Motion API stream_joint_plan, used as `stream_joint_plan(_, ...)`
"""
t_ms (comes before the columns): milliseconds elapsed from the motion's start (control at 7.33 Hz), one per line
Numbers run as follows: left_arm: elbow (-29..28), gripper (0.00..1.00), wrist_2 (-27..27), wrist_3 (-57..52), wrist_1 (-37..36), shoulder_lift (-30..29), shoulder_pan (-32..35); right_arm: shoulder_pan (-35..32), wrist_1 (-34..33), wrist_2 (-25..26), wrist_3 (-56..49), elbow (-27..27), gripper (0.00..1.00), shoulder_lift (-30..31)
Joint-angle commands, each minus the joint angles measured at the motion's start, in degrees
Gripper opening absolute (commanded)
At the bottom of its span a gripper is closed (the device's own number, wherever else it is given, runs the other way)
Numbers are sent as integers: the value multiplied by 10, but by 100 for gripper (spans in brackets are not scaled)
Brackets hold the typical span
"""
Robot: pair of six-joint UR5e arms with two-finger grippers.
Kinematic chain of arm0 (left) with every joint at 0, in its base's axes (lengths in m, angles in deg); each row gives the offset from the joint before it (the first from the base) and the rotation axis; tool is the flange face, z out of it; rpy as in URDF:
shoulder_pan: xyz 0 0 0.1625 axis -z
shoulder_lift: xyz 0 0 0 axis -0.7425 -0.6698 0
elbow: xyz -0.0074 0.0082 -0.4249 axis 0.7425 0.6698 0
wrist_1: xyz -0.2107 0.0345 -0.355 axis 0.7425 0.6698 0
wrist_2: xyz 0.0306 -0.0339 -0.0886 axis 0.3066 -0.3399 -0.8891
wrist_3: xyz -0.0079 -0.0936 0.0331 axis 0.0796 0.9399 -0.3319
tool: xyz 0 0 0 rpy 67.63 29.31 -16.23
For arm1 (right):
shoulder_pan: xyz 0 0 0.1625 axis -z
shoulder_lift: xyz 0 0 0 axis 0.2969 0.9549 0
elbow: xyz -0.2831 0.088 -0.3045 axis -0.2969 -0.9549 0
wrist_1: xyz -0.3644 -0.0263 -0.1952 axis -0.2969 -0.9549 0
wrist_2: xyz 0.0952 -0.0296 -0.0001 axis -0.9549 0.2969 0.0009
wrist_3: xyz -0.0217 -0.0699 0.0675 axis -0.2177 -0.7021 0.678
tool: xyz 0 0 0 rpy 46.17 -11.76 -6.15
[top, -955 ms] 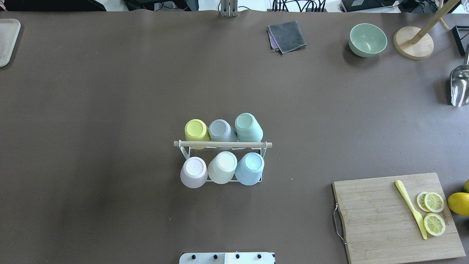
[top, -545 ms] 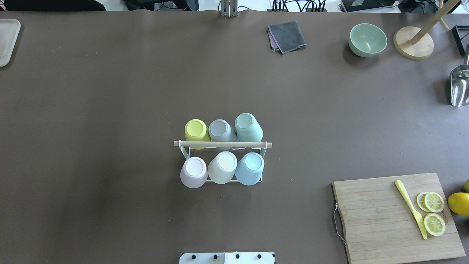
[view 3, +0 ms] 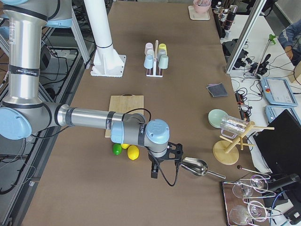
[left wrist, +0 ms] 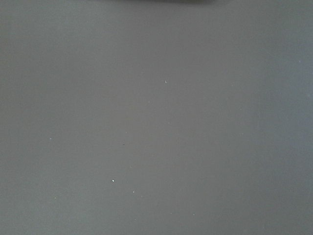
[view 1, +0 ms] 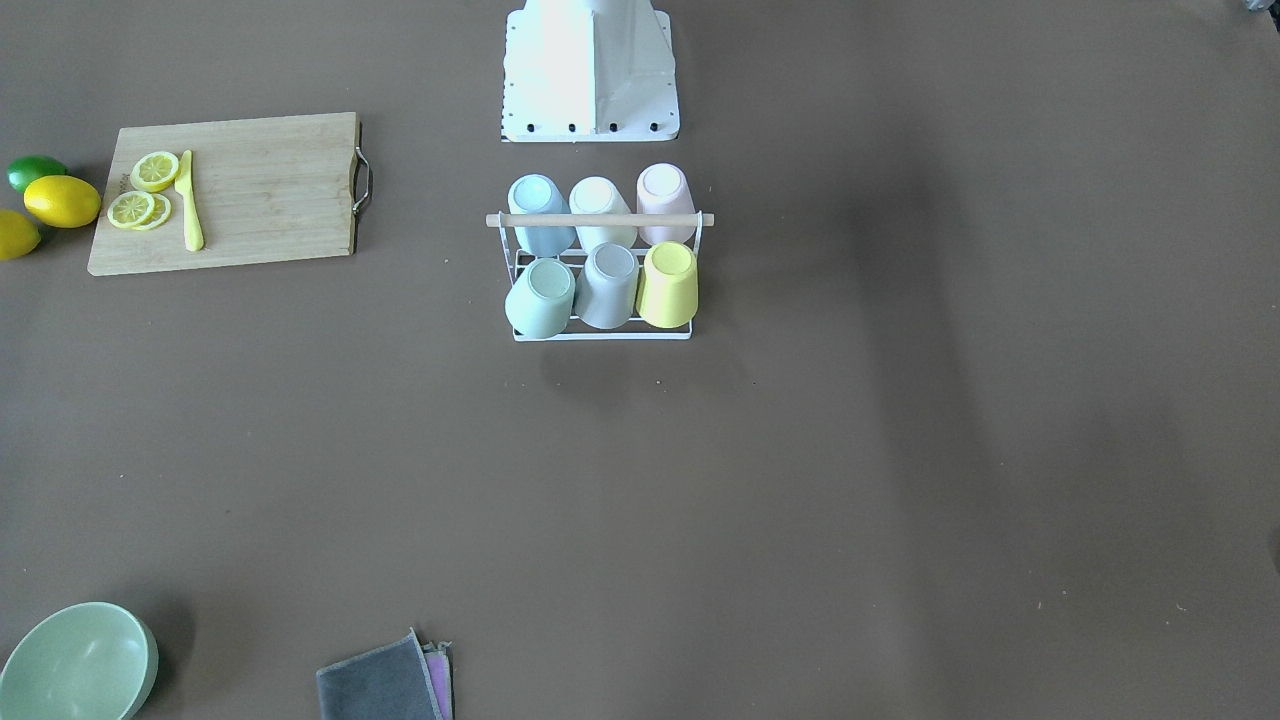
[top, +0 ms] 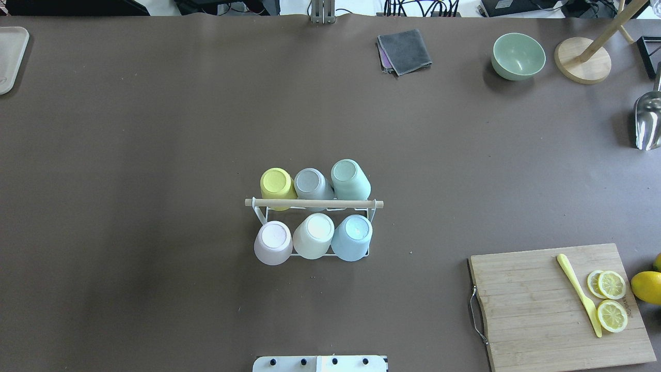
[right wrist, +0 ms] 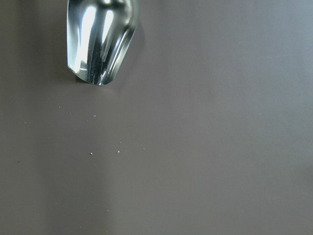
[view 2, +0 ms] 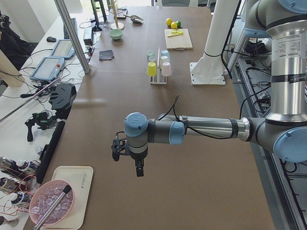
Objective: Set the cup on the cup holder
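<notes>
Side views only: left gripper (view 2: 139, 168) and right gripper (view 3: 154, 170), openness impossible to tell. Overhead, at worktop (top: 155, 155) centre: white-wire, wood-handled cup holder (top: 314, 203), six inverted matte cups (top: 313, 235); glossy metal scoop (top: 648, 121) at 3 o'clock.

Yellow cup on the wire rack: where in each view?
Front-facing: yellow cup, right end, lower row of white wire rack.
Overhead: cup, upper row, left end.
Exterior left: cup, rack's near-left corner.
Exterior right: cup, rack's far-right corner.
Left wrist: absent.
Right wrist: absent.
Shared landmark: light wooden rod handle.
</notes>
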Motion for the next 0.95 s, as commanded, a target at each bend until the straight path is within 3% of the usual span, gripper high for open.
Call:
stream_joint_plan(0,1,98,0,0,1,0,0,0,0,0,-1,1,100,0)
stream_joint_plan(818,1,98,-1,-1,1,-1,0,3,0,0,-5,10,100,3)
